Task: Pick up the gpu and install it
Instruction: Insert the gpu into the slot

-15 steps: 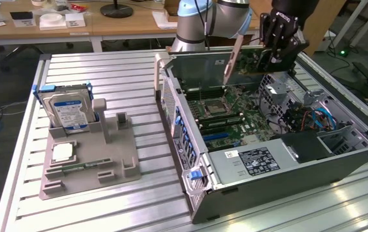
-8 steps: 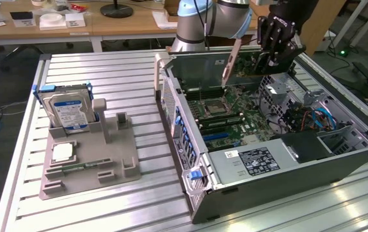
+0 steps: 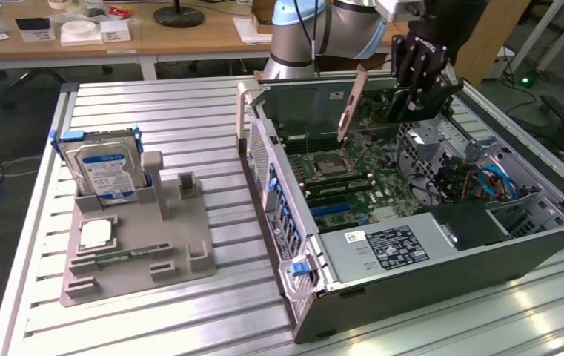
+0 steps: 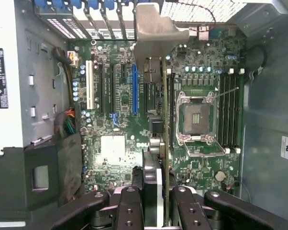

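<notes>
The hand [image 3: 417, 93] sits in the upper right of the exterior frame, above the open computer case [image 3: 430, 267], clenched on the gpu [image 3: 353, 107]. The card hangs on edge over the motherboard [image 3: 356, 189], its pale metal bracket pointing towards the case's rear wall. Whether its lower edge touches the board cannot be told.

In the wrist view, the hand [image 4: 157, 196] grips the gpu [image 4: 156, 38] between 2 black fingers [image 4: 129, 206]. The card appears edge-on there, lying between the blue slot [image 4: 134, 88] and the CPU socket [image 4: 195, 115].

At the exterior frame's left, a grey holder [image 3: 153, 245] rests on the slatted metal surface [image 3: 163, 111]. A hard drive [image 3: 104, 170] stands upright in it.
</notes>
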